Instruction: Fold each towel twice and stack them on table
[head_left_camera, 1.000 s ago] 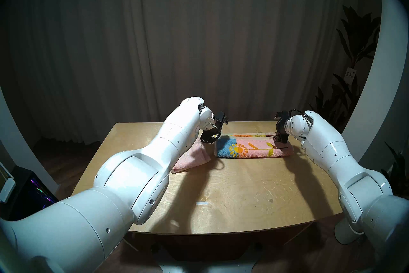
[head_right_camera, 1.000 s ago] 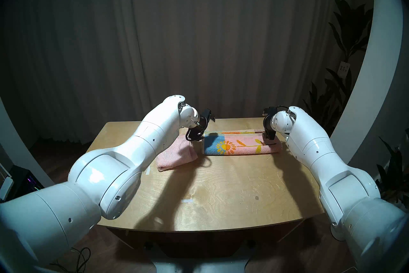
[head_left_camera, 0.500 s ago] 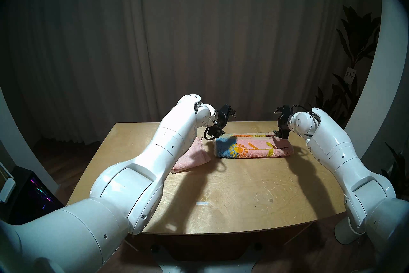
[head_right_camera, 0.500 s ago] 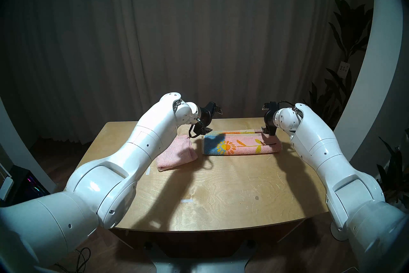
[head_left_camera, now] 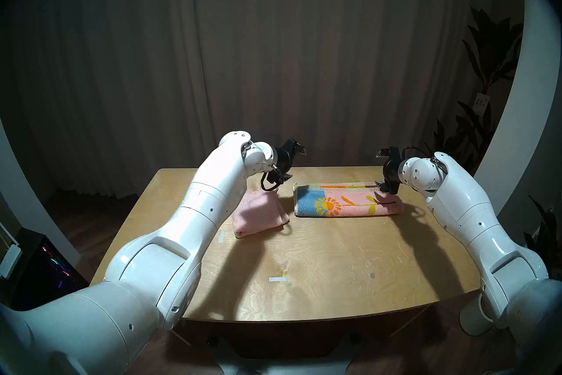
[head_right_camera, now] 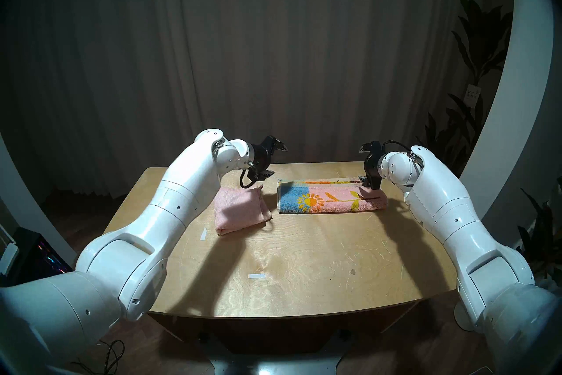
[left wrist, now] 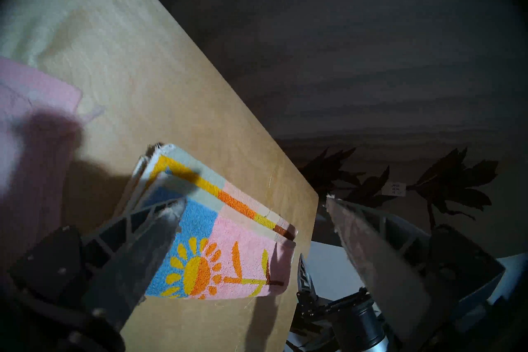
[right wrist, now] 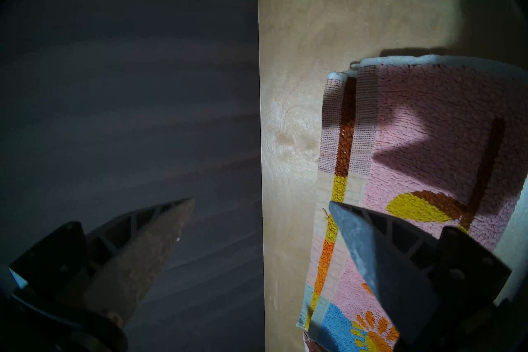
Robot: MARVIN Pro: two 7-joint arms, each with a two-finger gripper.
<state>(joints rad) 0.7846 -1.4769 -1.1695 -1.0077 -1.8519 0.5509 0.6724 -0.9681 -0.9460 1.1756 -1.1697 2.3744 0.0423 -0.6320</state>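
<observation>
Left gripper [head_left_camera: 292, 163] standing wide open, gripping nothing, hovering above the far part of the table [head_left_camera: 319, 258], over the gap between the two towels. Right gripper [head_left_camera: 380, 168] likewise spread wide and empty, its lower finger [right wrist: 371, 251] hanging just above the right end of the patterned towel [head_left_camera: 346, 202]; contact not clear from the head views.

No containers in view. Patterned towel lying folded into a long band along the far edge of the table, blue panel and yellow-orange sun showing on top, striped border layers peeking out at its far side. Plain pink towel [head_left_camera: 258, 214] lying folded in a smaller rectangle just to the left, apart from the patterned one, not stacked. Small white tape strips [head_left_camera: 277, 279] sitting on the bare wood nearer the robot.

Both arms reaching forward from the near corners, wrists angling downward, the left gripper pointing toward the right, the right one pointing toward the left.
</observation>
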